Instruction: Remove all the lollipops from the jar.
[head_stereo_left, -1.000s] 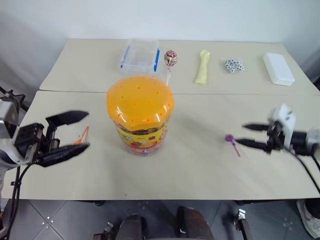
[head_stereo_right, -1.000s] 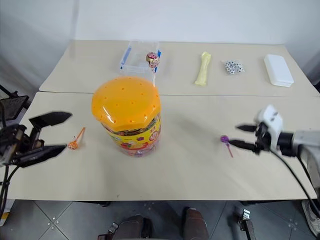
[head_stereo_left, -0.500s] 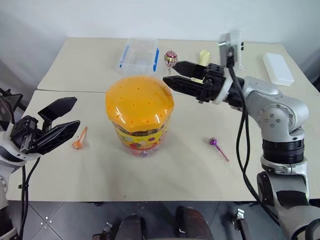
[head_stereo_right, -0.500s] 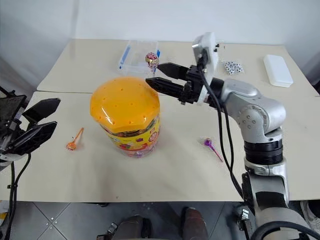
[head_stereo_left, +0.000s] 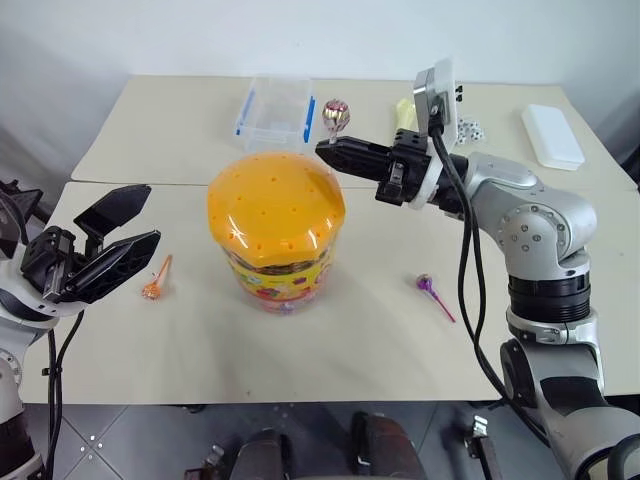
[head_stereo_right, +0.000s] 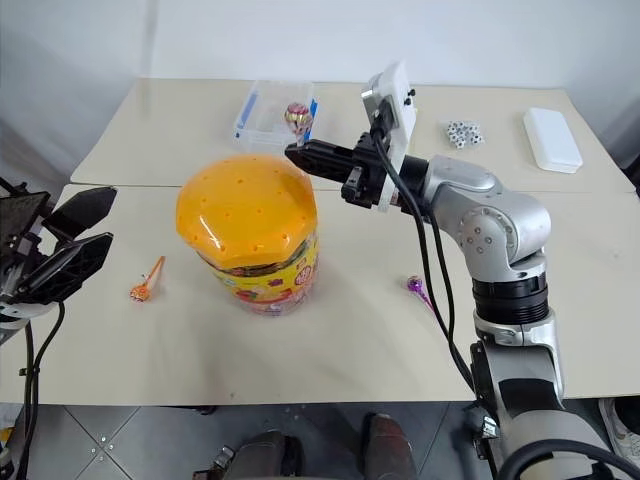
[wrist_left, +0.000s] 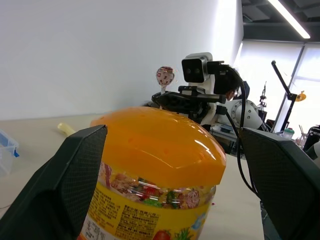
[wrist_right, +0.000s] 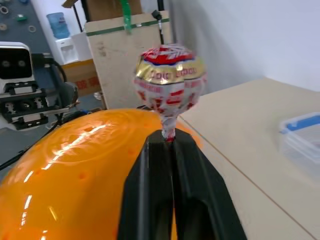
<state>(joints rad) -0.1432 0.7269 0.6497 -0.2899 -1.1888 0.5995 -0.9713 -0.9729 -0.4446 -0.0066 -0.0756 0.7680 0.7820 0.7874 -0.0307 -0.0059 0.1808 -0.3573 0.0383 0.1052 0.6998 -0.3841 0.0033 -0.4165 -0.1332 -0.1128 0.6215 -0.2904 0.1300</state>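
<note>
A lollipop (wrist_right: 169, 80) is pinched by its stick in the right gripper (head_stereo_left: 335, 152), head upright, at the far rim of the jar (head_stereo_left: 277, 232); withdrawal likely runs straight upward. The left gripper (head_stereo_left: 112, 240) hangs wide, empty, beside the jar.

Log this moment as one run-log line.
right gripper: shut on pink lollipop stick above jar lid | left gripper: open, beside jar | orange lollipop, purple lollipop: on table

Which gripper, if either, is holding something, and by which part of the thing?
The right gripper is shut on a lollipop, pinching its stick just under the wrapped head. The left gripper is open and holds nothing.
</note>
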